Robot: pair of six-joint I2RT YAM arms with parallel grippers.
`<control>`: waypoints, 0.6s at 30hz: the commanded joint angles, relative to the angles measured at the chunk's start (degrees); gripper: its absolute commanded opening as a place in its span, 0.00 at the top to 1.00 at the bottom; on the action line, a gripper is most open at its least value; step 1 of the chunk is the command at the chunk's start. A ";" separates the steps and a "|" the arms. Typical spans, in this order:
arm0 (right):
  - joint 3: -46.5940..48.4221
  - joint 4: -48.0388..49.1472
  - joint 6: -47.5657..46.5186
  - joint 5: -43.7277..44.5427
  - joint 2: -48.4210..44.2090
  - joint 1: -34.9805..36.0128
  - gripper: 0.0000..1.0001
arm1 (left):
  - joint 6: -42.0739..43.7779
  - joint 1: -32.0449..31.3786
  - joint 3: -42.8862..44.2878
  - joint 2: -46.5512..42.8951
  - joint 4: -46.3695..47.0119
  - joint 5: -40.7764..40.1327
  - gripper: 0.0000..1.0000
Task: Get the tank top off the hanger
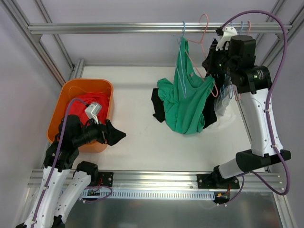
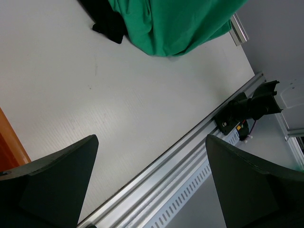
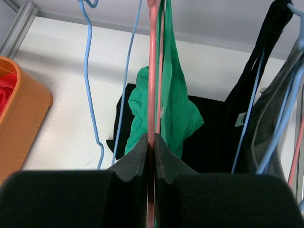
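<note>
- Right now the green tank top (image 1: pixel 185 102) is hanging from the top rail (image 1: pixel 118 28) at the right rear of the table (image 1: pixel 137 90), among wire hangers.
- One strap is rising right alongside the pink hanger (image 1: pixel 205 21). Which wire is actually carrying it, I cannot tell.
- Its lower part is pooling on the table and lying over a black garment (image 1: pixel 158 107).
- Right jaws are pinching shut on the pink hanger. In the right wrist view the wire (image 3: pixel 152 71) is running straight down between the closed fingertips, with the green cloth (image 3: pixel 173 109) hanging just behind.
- Right arm is reaching up high, close under the rail.
- Left jaws are standing wide open and gripping nothing, hovering over bare table near the front edge.
- Left arm is sitting just beside an orange bin (image 1: pixel 71 88) at the left, with a red cloth (image 1: pixel 85 100) lying inside.
- A blue hanger (image 3: pixel 90 71) is dangling left of the pink one.
- Dark garments (image 3: pixel 266 71) are hanging on more hangers to the right.
</note>
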 commanded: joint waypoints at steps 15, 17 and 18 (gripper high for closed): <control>-11.16 9.13 1.12 0.17 -16.91 0.10 1.00 | 0.74 -0.55 -0.16 -4.34 1.86 -1.07 0.01; -12.39 9.04 1.38 -0.27 -18.93 0.19 1.00 | 0.65 -0.55 -0.08 -4.61 1.86 -1.16 0.01; -13.01 8.96 1.64 -0.53 -19.63 0.10 1.00 | 0.65 -0.55 0.01 -4.61 2.04 -1.16 0.01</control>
